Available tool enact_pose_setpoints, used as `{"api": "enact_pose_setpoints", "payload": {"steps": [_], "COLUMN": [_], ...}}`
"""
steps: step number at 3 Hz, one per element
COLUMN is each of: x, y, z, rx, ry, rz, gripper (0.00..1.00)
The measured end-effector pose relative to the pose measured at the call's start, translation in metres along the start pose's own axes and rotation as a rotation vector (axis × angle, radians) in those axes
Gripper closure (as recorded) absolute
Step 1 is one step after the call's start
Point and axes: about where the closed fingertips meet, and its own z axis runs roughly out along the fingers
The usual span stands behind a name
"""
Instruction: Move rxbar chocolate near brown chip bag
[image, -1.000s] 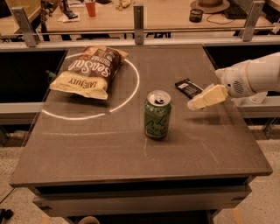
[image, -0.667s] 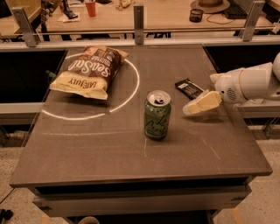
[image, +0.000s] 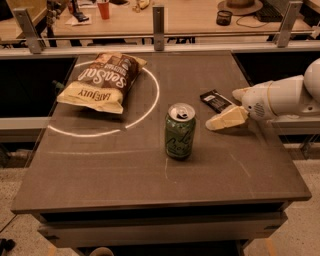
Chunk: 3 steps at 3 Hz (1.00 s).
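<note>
Dark bench (image: 100, 185), white ring (image: 157, 100) painted on it. Wooden desk (image: 190, 17) behind, past metal posts (image: 158, 27). Speckled floor (image: 15, 235). Hand (image: 221, 109) over bench's right side.

Warm, amber-tinted light falls from overhead, moderately dim. The bench (image: 150, 180) takes a dull, even sheen with no hard glare, and a thin bright arc curves around the brown chip bag (image: 100, 82). The green can (image: 180, 131) throws only a soft shadow at its base. The pale end effector (image: 221, 109), fingers spread at the bench's right side beside the rxbar chocolate (image: 215, 100), is the brightest surface. The recesses flanking the bench are nearly black.
</note>
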Motion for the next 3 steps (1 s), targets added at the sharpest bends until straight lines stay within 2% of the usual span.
{"api": "enact_pose_setpoints", "payload": {"steps": [3], "x": [-0.0054], "y": [0.0009], "z": [0.0012], "rx": [-0.009], "ry": [0.002], "rz": [-0.008], "gripper": [0.87]}}
